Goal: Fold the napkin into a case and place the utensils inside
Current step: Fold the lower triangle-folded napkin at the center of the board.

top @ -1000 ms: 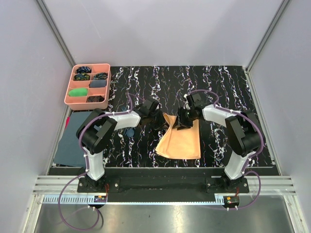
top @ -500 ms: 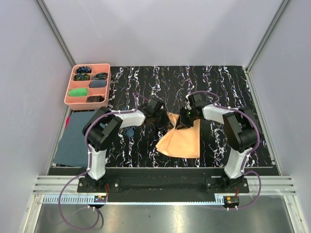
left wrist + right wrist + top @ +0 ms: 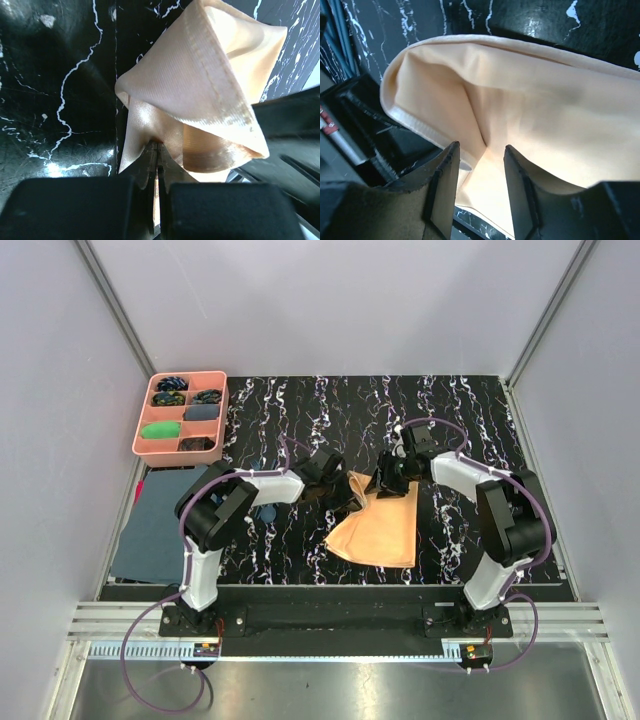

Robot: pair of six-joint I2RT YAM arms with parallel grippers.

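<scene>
Napkin (image 3: 380, 530) lies rumpled mid-frame on the worktop (image 3: 300, 410), its left edge under the tips of the tightly closed left pincer (image 3: 157, 150), while the right pincer (image 3: 481, 155) stands half open, fingers parted over the fabric's upper edge.

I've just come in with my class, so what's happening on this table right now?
Two robot arms are working on a peach-orange napkin on the black marbled table. The left tool is shut, its tips down on the fabric beside a lifted flap. The right tool stands open at the napkin's raised far edge, with fabric showing between its fingers. The napkin is partly folded and bunched up at the far end, not yet folded flat.
</scene>
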